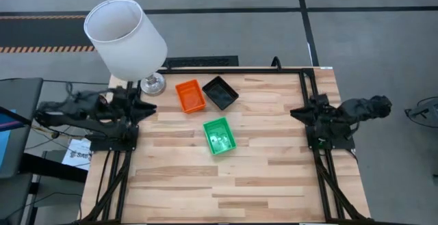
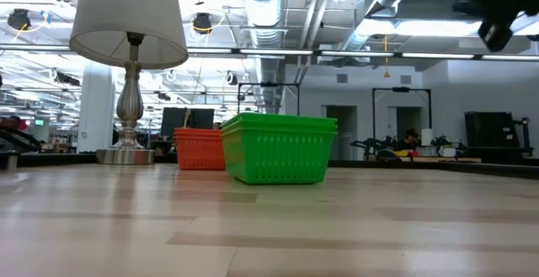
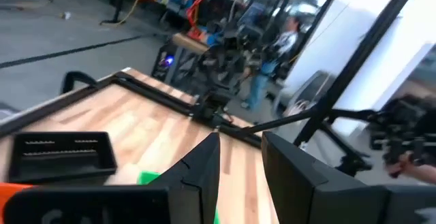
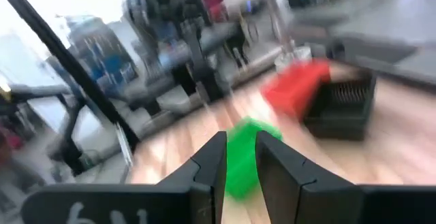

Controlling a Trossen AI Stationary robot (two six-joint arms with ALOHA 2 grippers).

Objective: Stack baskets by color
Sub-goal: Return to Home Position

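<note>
Hiding behind green baskets [image 2: 278, 149] in low view, black baskets [image 1: 220, 91] show overhead (L fingers [image 3: 204, 173], R fingers [image 4: 212, 163] slightly apart).

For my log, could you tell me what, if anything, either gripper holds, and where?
Nothing is held; the left gripper and right gripper are both open and empty.

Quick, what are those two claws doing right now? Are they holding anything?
Left gripper: slightly open, holding nothing.
Right gripper: slightly open, holding nothing.
</note>
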